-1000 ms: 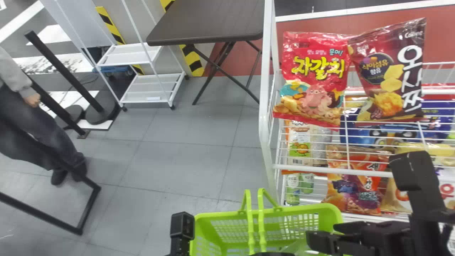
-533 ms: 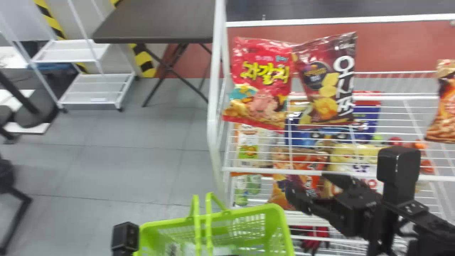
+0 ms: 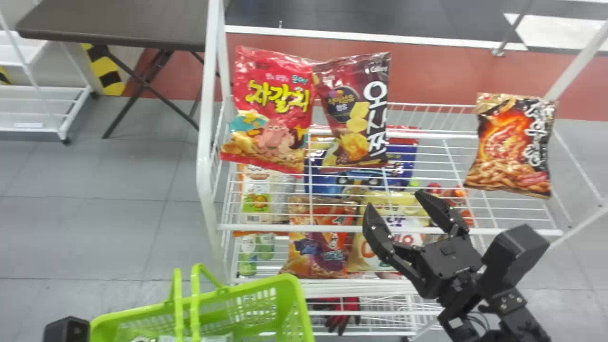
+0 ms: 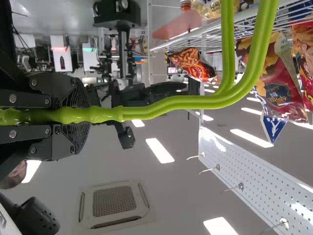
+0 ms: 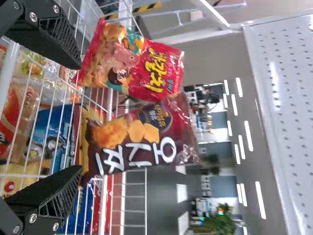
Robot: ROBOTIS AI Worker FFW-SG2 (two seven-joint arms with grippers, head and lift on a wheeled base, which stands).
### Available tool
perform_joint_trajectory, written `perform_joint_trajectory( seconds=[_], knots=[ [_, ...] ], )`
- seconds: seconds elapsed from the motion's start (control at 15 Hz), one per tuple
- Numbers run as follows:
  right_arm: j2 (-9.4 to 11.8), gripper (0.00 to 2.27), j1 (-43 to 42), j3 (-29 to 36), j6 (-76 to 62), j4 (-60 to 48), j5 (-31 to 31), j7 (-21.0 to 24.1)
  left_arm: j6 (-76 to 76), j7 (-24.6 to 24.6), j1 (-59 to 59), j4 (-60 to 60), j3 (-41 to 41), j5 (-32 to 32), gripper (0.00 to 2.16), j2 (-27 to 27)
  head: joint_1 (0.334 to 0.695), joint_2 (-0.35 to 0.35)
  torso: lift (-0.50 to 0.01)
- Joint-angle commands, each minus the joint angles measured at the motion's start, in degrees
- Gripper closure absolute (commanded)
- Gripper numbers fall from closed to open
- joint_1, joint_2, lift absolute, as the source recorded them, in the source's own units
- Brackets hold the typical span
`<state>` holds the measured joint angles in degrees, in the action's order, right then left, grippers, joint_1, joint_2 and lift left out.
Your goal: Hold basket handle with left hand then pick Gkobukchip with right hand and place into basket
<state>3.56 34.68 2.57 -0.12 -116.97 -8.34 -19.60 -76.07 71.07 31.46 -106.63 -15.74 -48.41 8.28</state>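
In the head view my left gripper's black housing (image 3: 66, 328) stands at the bottom left beside the green basket (image 3: 251, 297). In the left wrist view my left gripper (image 4: 85, 115) is shut on the green basket handles (image 4: 166, 104). My right gripper (image 3: 394, 199) stands open in front of the rack, right of the basket; the right wrist view has the same gripper (image 5: 79, 117) with a gap between its fingers. A red bag (image 3: 273, 109) and a dark maroon bag (image 3: 354, 109) stand on the upper shelf. I cannot tell which bag is the Gkobukchip.
An orange-black bag (image 3: 513, 145) lies farther right on the white wire rack (image 3: 206, 142). Beneath are a yellow bag (image 3: 394, 199), an orange bag (image 3: 318, 242) and several other packs. A dark folding table (image 3: 118, 21) is at the upper left.
The head view has shifted rightward, bringing the orange-black bag into sight. My right gripper has moved up and to the right, away from the basket. The basket's place beside the rack is about the same.
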Motion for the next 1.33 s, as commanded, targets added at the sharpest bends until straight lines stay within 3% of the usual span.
perform_joint_trajectory(
  seconds=[0.0,0.47,1.27],
  knots=[
    [-0.75,0.09,1.18,1.03,-6.95,3.42,-1.16,-1.06,0.00,-0.14,0.00,-0.06,0.09,0.07,2.16,-0.19,0.695,-0.152,0.000],
    [-2.59,0.09,2.67,1.30,-9.41,4.74,-1.51,-0.97,0.17,0.03,0.18,0.11,-0.17,-0.02,2.16,-0.19,0.695,-0.192,0.000],
    [-2.86,0.09,2.76,2.00,-9.41,4.91,-2.91,-1.06,0.00,-0.76,0.00,0.02,0.44,0.16,2.16,-0.19,0.695,-0.208,0.000]
  ],
)
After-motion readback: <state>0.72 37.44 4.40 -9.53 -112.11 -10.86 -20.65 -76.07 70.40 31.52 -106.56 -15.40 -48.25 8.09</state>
